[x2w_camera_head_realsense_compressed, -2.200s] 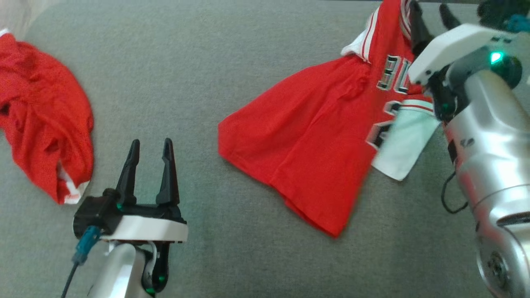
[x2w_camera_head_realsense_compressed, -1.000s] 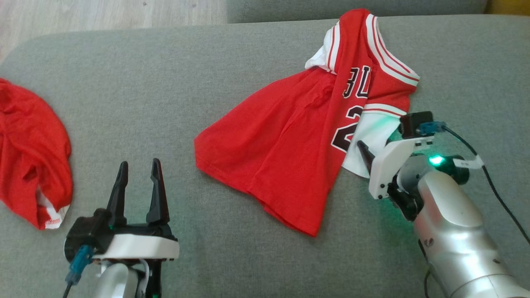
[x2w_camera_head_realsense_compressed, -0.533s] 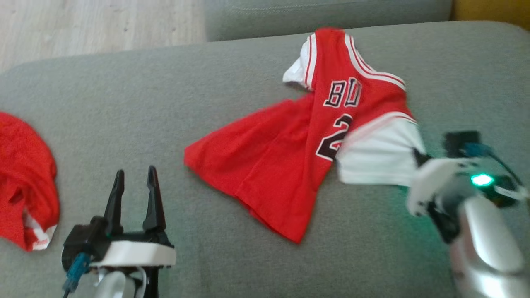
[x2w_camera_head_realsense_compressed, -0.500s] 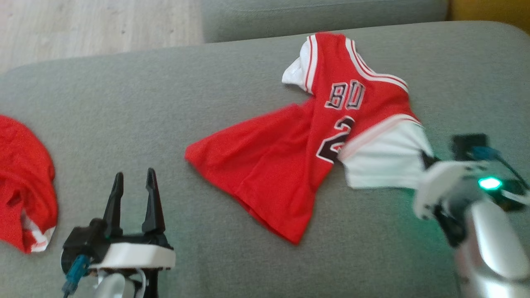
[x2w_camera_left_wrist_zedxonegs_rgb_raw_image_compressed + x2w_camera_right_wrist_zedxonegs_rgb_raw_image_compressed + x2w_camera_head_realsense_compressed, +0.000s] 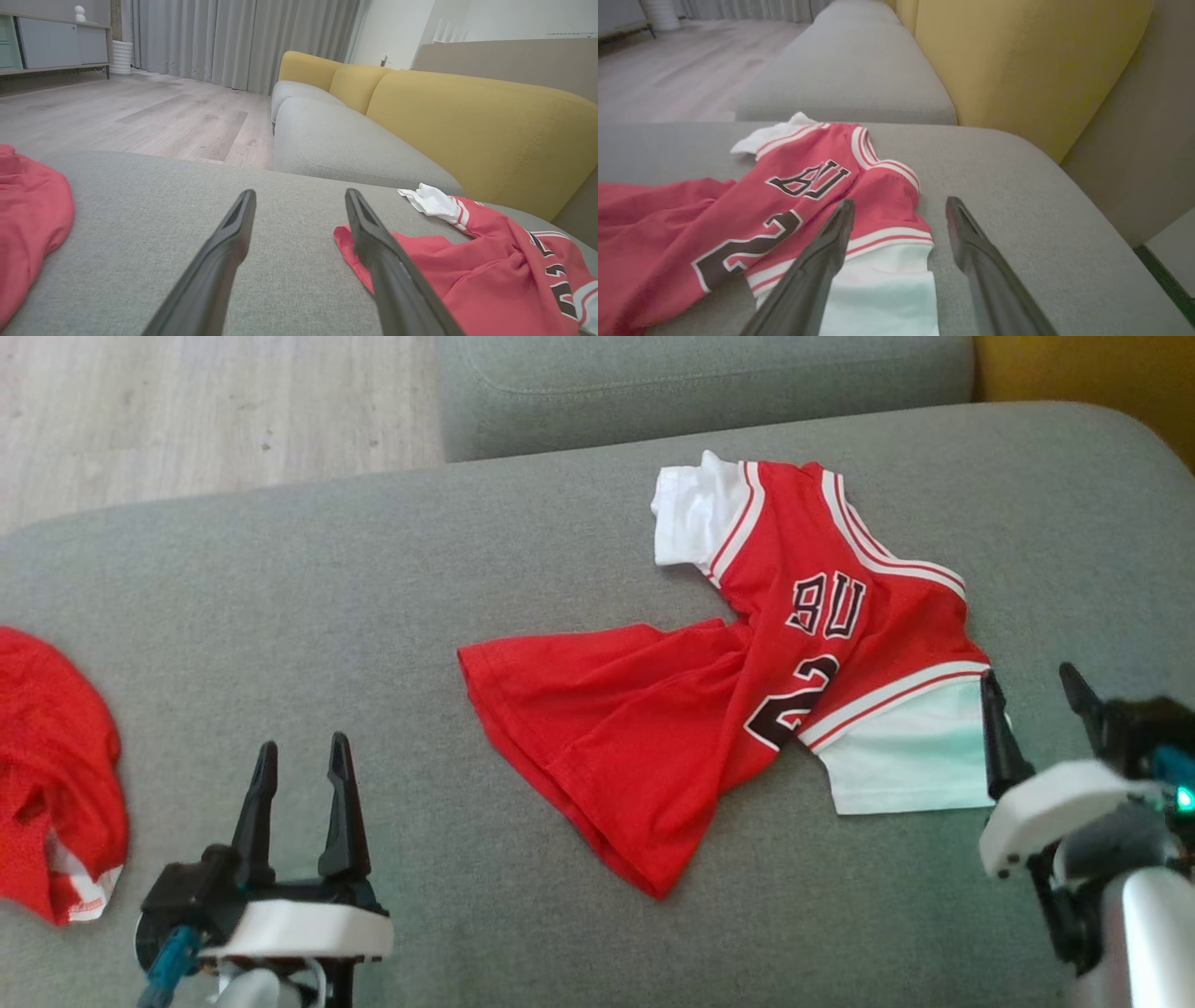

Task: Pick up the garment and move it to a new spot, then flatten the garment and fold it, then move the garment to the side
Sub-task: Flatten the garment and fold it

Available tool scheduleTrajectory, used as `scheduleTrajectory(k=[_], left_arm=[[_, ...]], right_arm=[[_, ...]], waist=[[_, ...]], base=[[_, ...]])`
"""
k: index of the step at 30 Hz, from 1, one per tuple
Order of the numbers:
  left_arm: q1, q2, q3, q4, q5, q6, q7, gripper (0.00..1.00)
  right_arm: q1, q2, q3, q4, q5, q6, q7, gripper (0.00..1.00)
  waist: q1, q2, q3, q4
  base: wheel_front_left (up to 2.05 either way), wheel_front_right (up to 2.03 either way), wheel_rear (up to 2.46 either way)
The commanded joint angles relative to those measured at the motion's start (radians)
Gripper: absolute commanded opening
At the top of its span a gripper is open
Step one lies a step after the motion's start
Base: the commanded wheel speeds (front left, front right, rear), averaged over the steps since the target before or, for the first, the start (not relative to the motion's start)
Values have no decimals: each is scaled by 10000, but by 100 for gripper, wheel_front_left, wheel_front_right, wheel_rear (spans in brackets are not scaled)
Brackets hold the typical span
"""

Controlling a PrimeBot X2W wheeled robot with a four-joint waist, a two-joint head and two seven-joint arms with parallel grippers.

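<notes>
The garment is a red jersey [image 5: 747, 709] with white sleeves and black lettering. It lies rumpled on the grey cushion [image 5: 373, 579], right of centre, with its hem bunched toward the left. My right gripper [image 5: 1027, 679] stands open just right of the jersey's near white sleeve [image 5: 906, 761], holding nothing. In the right wrist view that gripper [image 5: 900, 203] hovers over the sleeve [image 5: 882, 289] and the jersey [image 5: 808, 186]. My left gripper [image 5: 302, 751] is open at the lower left, well apart from the jersey. In the left wrist view it [image 5: 300, 193] points past the jersey's hem [image 5: 467, 270].
A second red garment [image 5: 56, 784] lies crumpled at the cushion's left edge and appears as a second red garment [image 5: 28, 224] there too. Beyond the cushion are another grey seat [image 5: 700, 373], wooden floor [image 5: 187, 411] and a yellow sofa back [image 5: 1017, 56].
My right gripper has let go of the white sleeve, opened and drawn back to the lower right. The jersey has settled flatter on the cushion. The head camera has also shifted.
</notes>
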Motion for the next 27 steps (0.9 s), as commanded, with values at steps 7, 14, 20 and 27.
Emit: scheduleTrajectory(k=[7, 14, 20, 27], left_arm=[[49, 208, 210, -311, 68, 84, -77, 100], [-476, 59, -947, 104, 482, -410, 444, 100], [-1506, -383, -2359, 1227, 346, -841, 1484, 100], [-2141, -619, -2826, 2440, -565, -817, 2664, 100]], right_arm=[[608, 123, 966, -292, 716, 75, -1839, 100], [502, 163, 1459, -163, 1003, 75, -2049, 100], [270, 167, 1799, -81, 1294, 75, -2130, 100], [83, 168, 2159, 106, 1547, 75, -2280, 100]], waist=[[1, 0, -92, 57], [1, 0, 149, -84], [1, 0, 402, -346], [1, 0, 644, -726]], base=[[0, 0, 0], [0, 0, 0], [0, 0, 0], [0, 0, 0]])
